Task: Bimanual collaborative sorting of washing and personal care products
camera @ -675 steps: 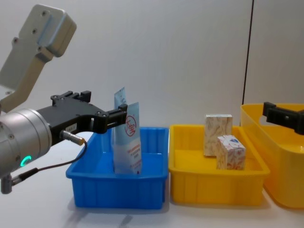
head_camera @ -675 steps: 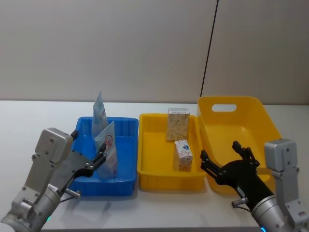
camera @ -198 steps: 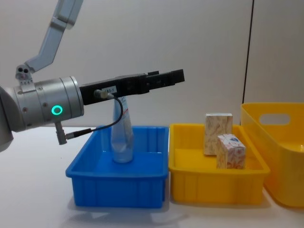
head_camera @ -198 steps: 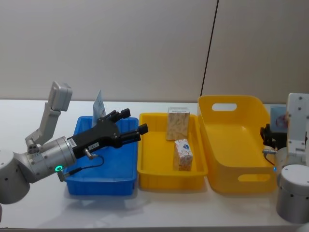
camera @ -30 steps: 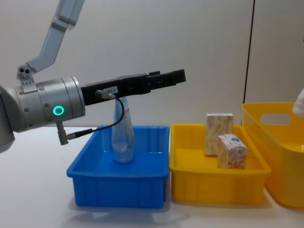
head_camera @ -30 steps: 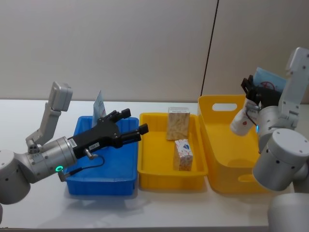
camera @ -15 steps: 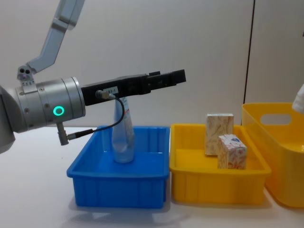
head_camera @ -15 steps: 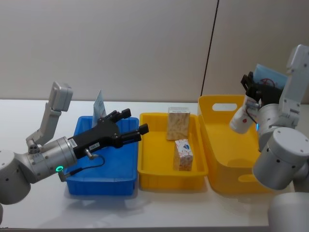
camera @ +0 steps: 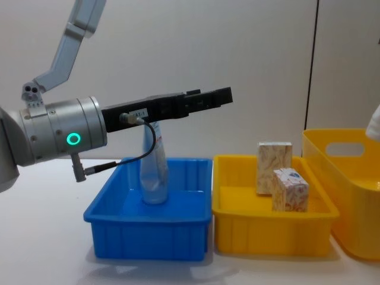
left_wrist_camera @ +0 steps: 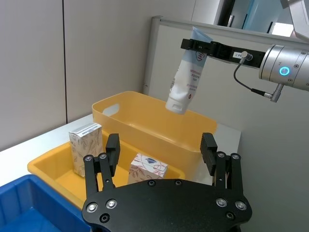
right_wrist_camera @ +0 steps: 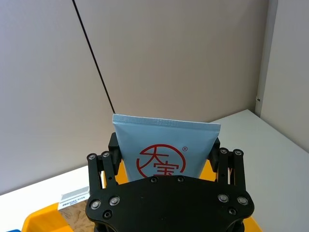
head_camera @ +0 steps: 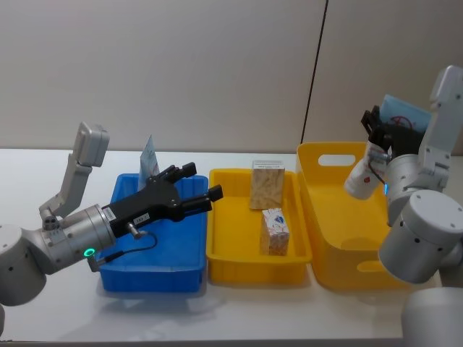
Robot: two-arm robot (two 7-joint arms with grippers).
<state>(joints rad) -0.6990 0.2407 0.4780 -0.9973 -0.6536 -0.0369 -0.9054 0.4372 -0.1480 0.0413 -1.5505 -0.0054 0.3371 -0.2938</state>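
While the left gripper [head_camera: 201, 182] hangs wide open over the glossy blue bin [head_camera: 152, 278] with a soft pouch [head_camera: 148, 157] standing in it, the right gripper [head_camera: 381, 132] is clamped on a flat-ended squishy tube [head_camera: 361, 177] above the deep yellow tub [head_camera: 325, 210].

Three plastic bins stand in a row on a white table [head_camera: 43, 173], set close side by side. On the left is a shallow blue bin [head_camera: 152, 280]. In the middle is a shallow yellow bin [head_camera: 253, 272] of much the same shape. On the right is a larger, deeper yellow basket [head_camera: 347, 228] with oval handle slots [head_camera: 335, 160] in its far and near walls. Behind the table rises a plain beige wall [head_camera: 181, 72], crossed by a thin dark vertical line [head_camera: 315, 72], possibly a panel seam.
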